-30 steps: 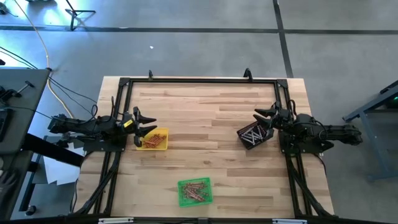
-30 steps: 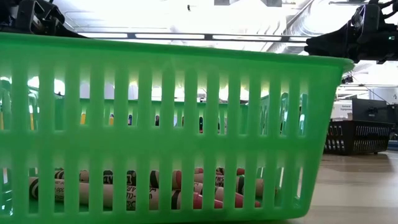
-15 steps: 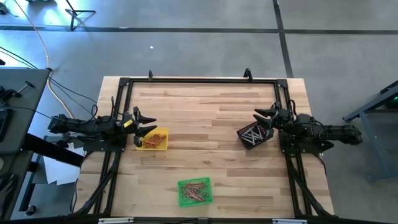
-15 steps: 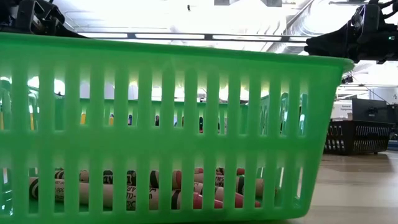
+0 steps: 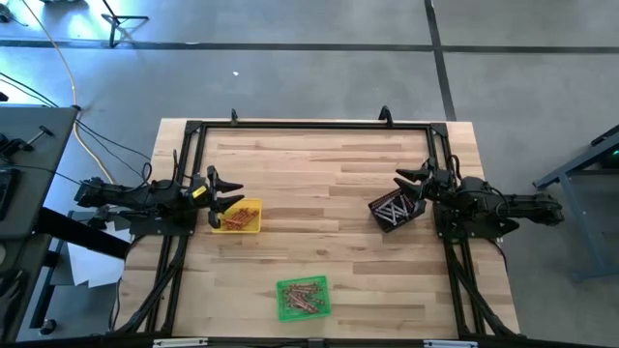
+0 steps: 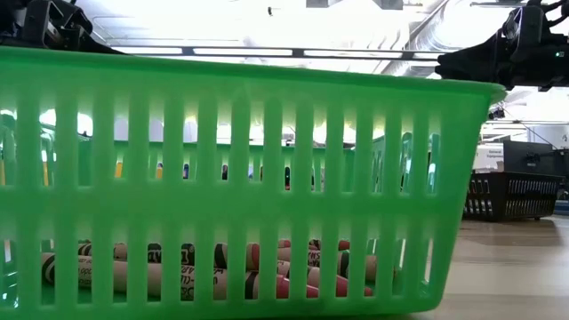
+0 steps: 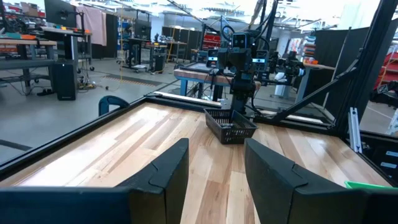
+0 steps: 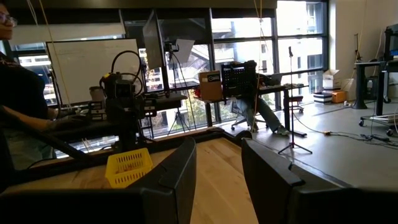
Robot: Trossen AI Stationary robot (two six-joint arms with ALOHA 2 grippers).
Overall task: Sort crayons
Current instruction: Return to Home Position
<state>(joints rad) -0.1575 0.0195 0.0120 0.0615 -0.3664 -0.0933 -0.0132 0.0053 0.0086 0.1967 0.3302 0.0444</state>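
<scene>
Currently the crayons (image 5: 306,294) are lying in 3 trays on the counter (image 5: 329,159): a green tray (image 5: 281,302) at lower centre of the high view, a yellow tray (image 5: 257,206) at left and a black tray (image 5: 375,207) at right. The left jaws are hovering released at the yellow tray's left edge. The right jaws are hovering released at the black tray's right corner, both gripping nothing.
</scene>
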